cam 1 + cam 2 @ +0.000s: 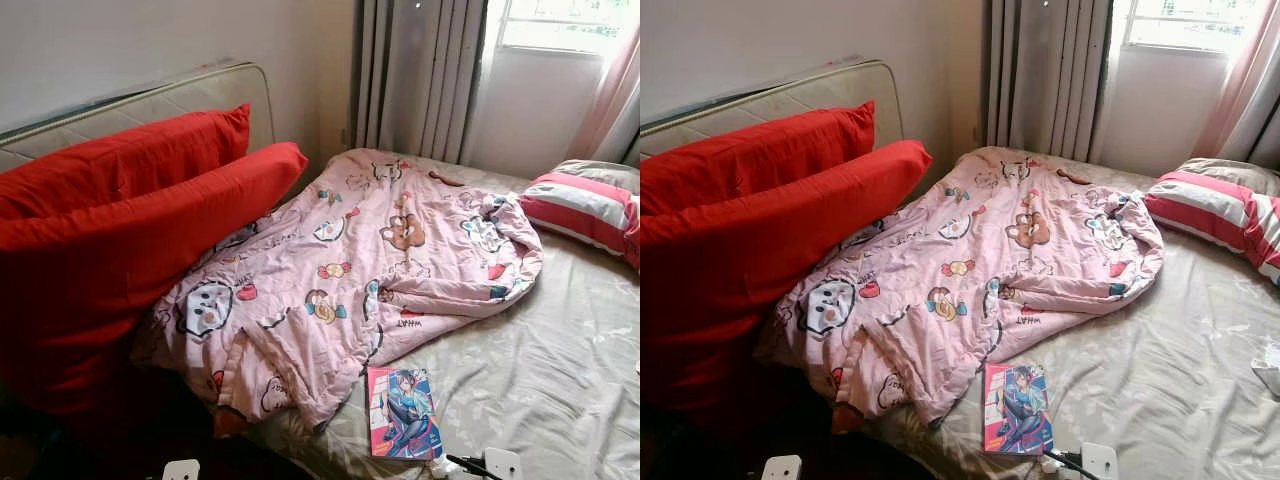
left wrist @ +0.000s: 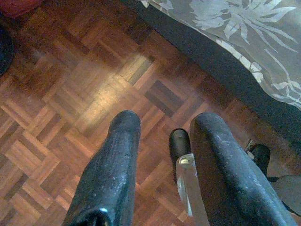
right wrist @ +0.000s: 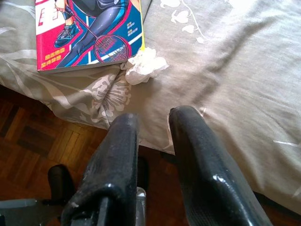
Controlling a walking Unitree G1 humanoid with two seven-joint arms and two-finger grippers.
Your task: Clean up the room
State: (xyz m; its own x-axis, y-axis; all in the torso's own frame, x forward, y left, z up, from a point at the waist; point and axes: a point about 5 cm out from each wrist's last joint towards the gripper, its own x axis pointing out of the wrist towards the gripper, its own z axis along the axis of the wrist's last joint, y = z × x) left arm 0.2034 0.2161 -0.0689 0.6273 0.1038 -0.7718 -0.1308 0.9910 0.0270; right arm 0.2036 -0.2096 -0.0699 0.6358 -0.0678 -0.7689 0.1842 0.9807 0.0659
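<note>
A bed with a grey floral sheet (image 1: 540, 370) carries a crumpled pink cartoon blanket (image 1: 370, 270) across its middle. A colourful comic book (image 1: 403, 412) lies flat at the near edge of the bed. A crumpled white tissue (image 3: 143, 66) rests against the book's corner. My right gripper (image 3: 154, 120) hangs low at the bed's edge just below the tissue, open and holding nothing. My left gripper (image 2: 167, 123) hangs over the parquet floor (image 2: 70, 94) beside the bed, open and holding nothing.
Two big red pillows (image 1: 120, 230) are stacked at the left in front of a padded board (image 1: 190, 95) leaning on the wall. A pink-and-white striped pillow (image 1: 585, 205) lies at the far right. Grey curtains (image 1: 420, 75) and a window (image 1: 560, 25) stand behind the bed.
</note>
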